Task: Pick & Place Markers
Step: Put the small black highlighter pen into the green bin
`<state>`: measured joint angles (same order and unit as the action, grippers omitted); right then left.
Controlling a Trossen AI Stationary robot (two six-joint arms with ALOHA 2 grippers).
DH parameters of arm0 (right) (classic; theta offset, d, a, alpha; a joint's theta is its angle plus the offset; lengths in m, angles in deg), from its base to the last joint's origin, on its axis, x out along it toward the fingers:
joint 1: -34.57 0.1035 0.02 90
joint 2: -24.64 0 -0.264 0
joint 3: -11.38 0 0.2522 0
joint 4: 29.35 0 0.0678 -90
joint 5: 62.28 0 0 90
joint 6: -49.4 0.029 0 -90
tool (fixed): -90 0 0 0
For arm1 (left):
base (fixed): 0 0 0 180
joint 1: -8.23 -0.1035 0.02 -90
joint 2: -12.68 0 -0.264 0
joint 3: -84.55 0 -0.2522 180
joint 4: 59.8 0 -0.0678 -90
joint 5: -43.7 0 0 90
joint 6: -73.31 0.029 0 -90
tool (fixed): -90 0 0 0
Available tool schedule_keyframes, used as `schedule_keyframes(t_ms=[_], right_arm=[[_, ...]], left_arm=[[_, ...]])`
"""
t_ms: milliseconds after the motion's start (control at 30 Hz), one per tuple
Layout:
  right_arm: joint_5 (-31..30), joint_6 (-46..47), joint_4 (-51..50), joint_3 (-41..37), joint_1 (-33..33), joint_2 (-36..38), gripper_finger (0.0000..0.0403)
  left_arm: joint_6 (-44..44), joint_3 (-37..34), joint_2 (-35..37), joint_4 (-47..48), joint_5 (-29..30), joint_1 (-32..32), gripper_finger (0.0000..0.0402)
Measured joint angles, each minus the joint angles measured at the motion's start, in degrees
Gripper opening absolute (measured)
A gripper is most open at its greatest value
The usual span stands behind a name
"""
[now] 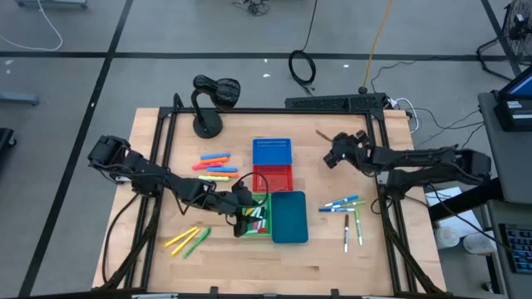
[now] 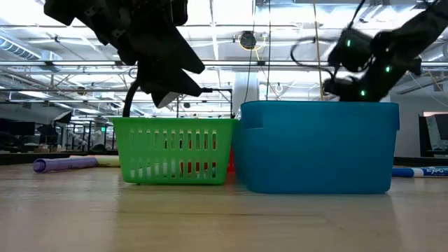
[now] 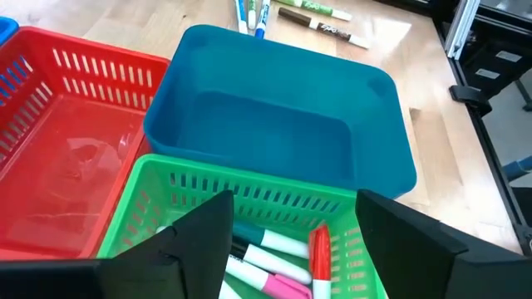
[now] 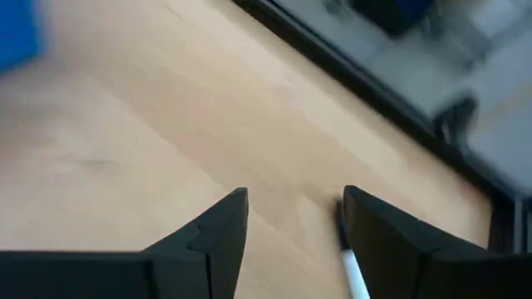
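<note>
High view shows you the wooden surface (image 1: 332, 257) from above, with four small bins clustered at its middle: blue (image 1: 272, 152), red (image 1: 279, 176), green (image 1: 257, 218) and teal (image 1: 288, 218). Your left gripper (image 1: 246, 206) hovers over the green bin, its fingers (image 3: 195, 237) apart and holding nothing. Several markers (image 3: 278, 262) lie inside that bin, white-bodied with pink, red and dark caps. Your right gripper (image 1: 332, 154) sits near the far right corner, fingers (image 4: 220, 228) apart, directly above a single marker (image 4: 353, 270) lying on the wood. More markers lie loose: orange, pink and yellow ones (image 1: 214, 166) left of the bins, yellow and green ones (image 1: 189, 241) towards the near left corner, and blue- and green-capped ones (image 1: 347, 214) right of the teal bin.
</note>
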<state>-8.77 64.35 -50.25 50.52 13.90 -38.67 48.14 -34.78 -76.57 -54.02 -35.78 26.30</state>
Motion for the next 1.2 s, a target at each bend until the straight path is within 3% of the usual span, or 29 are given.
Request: schedule_keyframes(t_ms=[233, 500, 833, 1200], right_arm=[[9.72, 3.07, 0.92, -3.84, -12.2, 0.0, 0.0179], [20.54, 1.29, 10.43, -9.68, -20.25, 0.04, 0.0182], [24.37, -4.21, 14.32, -12.53, -21.7, 0.07, 0.0182], [29.94, -3.67, 13.16, -12.63, -21.7, 0.03, 0.0183]], left_arm=[[1.31, 0.0, 0.0, -0.02, 0.02, 0.0, 0.0259], [1.42, 0.0, 0.0, -0.03, 0.04, 0.0, 0.0255], [2.38, 0.0, 0.0, -0.63, 0.12, -0.04, 0.0255], [2.47, 0.0, 0.0, -0.9, 0.11, -0.04, 0.0255]])
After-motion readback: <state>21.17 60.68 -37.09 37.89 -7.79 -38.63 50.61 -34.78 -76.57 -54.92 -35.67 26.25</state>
